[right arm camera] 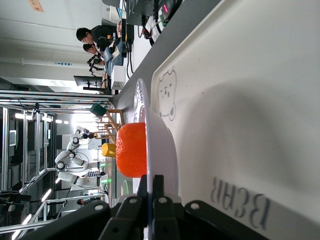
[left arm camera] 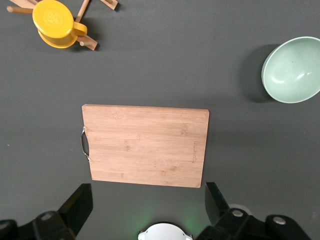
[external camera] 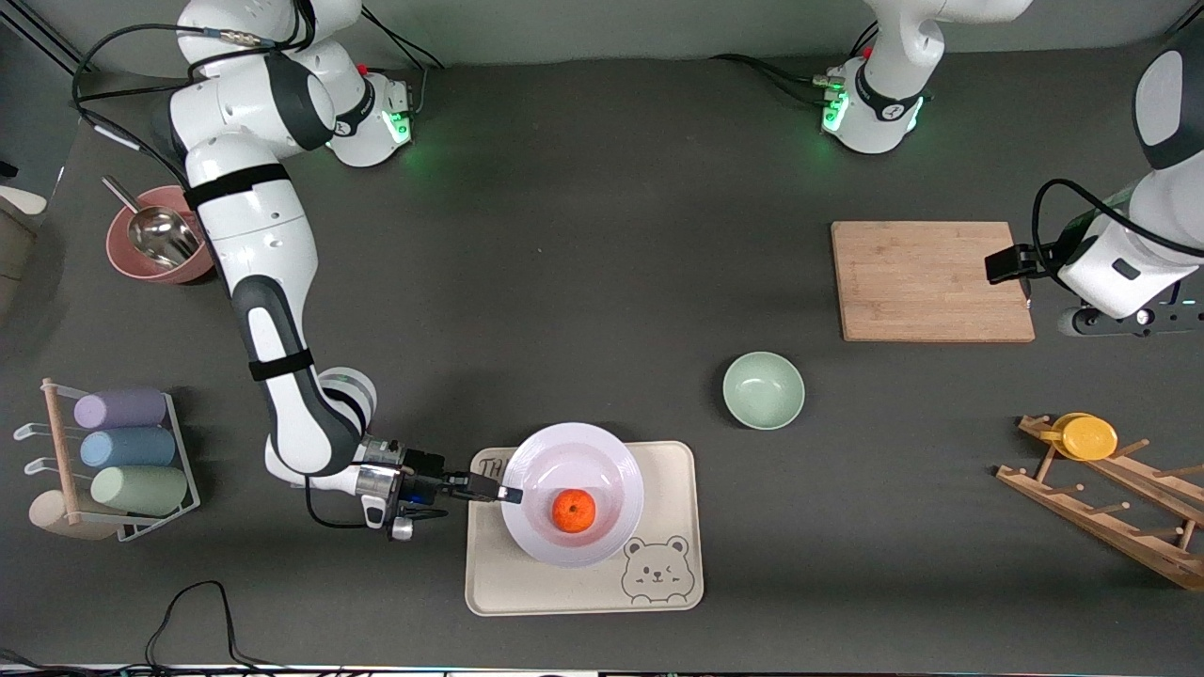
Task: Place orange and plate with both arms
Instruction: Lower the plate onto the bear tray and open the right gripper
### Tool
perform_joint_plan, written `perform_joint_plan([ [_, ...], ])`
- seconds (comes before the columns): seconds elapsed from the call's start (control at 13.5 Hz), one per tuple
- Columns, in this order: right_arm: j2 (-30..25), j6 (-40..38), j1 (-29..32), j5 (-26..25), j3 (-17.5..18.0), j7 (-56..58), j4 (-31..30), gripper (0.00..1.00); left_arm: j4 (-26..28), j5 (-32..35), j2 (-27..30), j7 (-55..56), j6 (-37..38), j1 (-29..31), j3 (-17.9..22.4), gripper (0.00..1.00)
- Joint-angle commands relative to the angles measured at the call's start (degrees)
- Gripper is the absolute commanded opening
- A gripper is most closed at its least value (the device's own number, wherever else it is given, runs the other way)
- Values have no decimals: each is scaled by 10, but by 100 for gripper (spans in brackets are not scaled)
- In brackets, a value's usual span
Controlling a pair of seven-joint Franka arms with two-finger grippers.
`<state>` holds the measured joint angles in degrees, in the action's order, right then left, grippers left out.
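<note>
Now my right jaws (external camera: 503,493) were pinched tight on the plate (external camera: 602,451) rim, at its edge toward the right arm's end of the bench. Orange (external camera: 573,511) sat in the plate's well. Plate hung above the bear tray (external camera: 673,527). Left jaws (left arm camera: 149,207) hung wide, waiting over the cutting board (external camera: 931,280). Open bench lay between tray and board; green bowl (external camera: 763,389) stood near.

A robotics lab: seated staff (right arm camera: 92,37), metal racks (right arm camera: 20,105), another robot arm (right arm camera: 70,160)
</note>
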<state>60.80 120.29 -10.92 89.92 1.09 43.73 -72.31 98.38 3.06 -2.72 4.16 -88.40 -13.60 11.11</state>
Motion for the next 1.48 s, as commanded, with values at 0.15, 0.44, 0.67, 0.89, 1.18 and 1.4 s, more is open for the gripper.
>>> perform_joint_plan([
  [0.15, 53, 3, -1, 53, 6, 53, 70, 0, -21, 2, -5, 2, 27, -4, 0, 100],
  [0.44, 62, 35, -2, 53, 8, 54, 78, 0, -21, 2, -7, 4, 27, -5, 0, 100],
  [0.67, 70, 36, -2, 53, 10, 51, 79, 0, -22, 1, -11, 8, 24, -6, 0, 100],
  [0.89, 73, 35, -2, 52, 9, 49, 74, 0, -23, 2, -15, 9, 24, -6, 0, 100],
  [1.18, 72, 35, -4, 45, 6, 46, 71, 55, -27, 2, -15, 10, 27, -6, 0, 100],
  [1.4, 68, 36, -5, 30, 5, 38, 72, 60, -26, 3, -18, 10, 28, -6, -2, 100],
])
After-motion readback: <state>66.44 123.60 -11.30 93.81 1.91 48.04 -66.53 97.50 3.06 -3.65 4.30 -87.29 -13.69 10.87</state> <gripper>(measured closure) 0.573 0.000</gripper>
